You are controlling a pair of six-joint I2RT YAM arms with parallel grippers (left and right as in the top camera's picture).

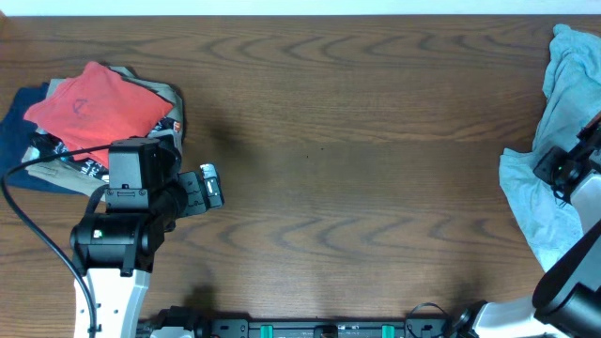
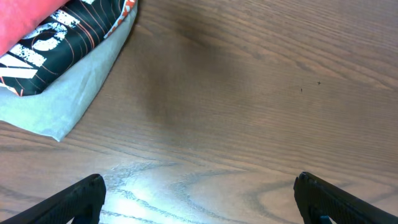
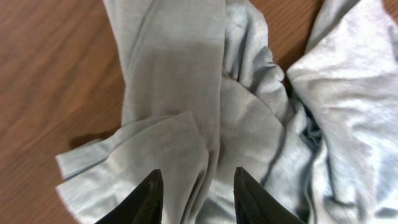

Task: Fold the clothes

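bunched at the right edge of the worktop [image 1: 357,141], the blue-grey t-shirt [image 1: 566,103] lies under the half-parted right claw [image 3: 196,183], the left claw [image 2: 199,190] gaping wide; closing here could pinch several layers and drag it off.

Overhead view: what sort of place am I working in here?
Probably a robotics lab bench set up for laundry folding: a bare wood-grain table, robot arms based at its near edge, a stack of garments at one side and a crumpled T-shirt at the other.
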